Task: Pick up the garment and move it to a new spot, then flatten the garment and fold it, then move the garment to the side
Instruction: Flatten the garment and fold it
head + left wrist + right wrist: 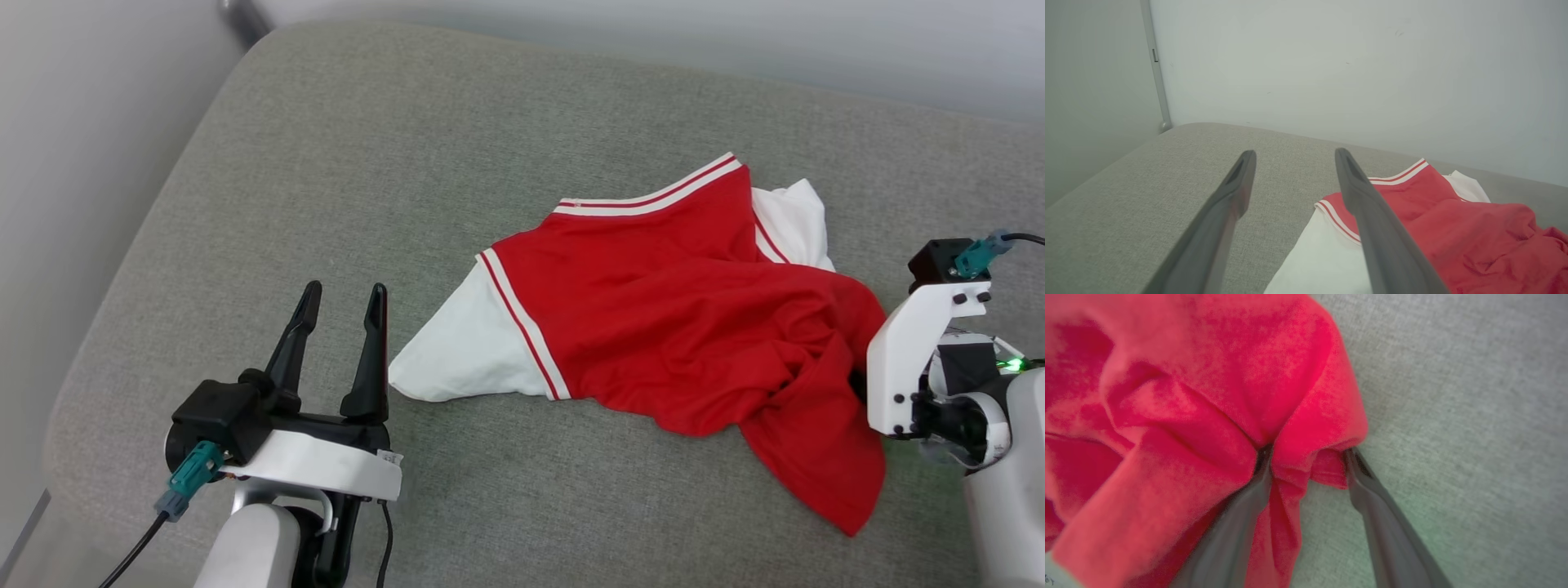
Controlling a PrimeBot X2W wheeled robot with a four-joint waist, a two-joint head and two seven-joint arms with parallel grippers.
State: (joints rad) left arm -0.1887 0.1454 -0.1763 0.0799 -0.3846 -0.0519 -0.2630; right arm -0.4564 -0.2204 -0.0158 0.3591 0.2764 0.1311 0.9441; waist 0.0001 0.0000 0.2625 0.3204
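- The garment lies crumpled on a grey upholstered cushion, right of the middle in the head view, red body uppermost.
- One white sleeve points toward the left claw. A second white patch shows at the far edge, beside the red-and-white striped trim.
- The left claw is spread wide and holds nothing. It hovers over bare cushion just beside the sleeve tip, apart from the cloth.
- In the left wrist view the garment sits off to the right of the left claw, partly behind its right-hand finger.
- The right claw stands astride a bunched fold at the garment's right-hand edge, with both tips against the red cloth.
- Its fingers are well apart, with the fold filling the gap. I cannot tell whether they are squeezing it.
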